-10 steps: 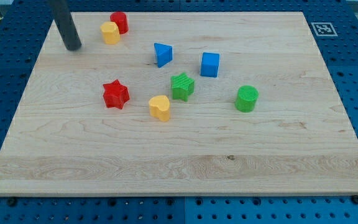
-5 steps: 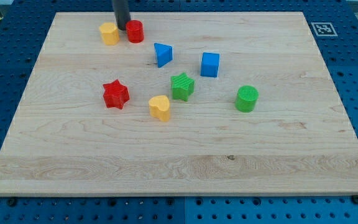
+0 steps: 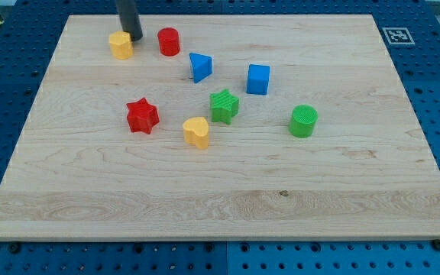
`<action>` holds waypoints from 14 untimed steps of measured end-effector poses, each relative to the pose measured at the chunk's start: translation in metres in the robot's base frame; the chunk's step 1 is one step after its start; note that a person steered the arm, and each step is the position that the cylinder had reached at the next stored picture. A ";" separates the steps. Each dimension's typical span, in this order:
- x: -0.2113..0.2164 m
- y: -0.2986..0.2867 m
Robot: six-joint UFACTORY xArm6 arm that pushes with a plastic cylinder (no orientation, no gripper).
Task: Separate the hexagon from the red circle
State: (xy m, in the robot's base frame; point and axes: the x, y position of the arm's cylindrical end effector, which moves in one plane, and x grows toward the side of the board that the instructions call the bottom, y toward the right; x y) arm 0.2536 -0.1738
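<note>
The yellow hexagon (image 3: 121, 45) lies near the board's top left. The red circle (image 3: 169, 41) stands to its right, with a clear gap between them. My tip (image 3: 132, 36) rests in that gap, touching the hexagon's upper right side and apart from the red circle. The dark rod rises from it out of the view's top.
A blue triangle (image 3: 199, 66) and a blue cube (image 3: 257, 79) lie right of the red circle. A red star (image 3: 142, 116), a yellow heart (image 3: 196, 132), a green star (image 3: 224, 105) and a green cylinder (image 3: 303, 121) lie mid-board. The wooden board's top edge (image 3: 220, 15) is close behind my tip.
My tip moved from the board's far left in between the two blocks. The red circle went right, then the hexagon slid left; the gap between them has widened.
</note>
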 end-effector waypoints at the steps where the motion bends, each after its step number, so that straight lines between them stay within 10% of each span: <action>1: 0.000 -0.029; 14: 0.098 -0.016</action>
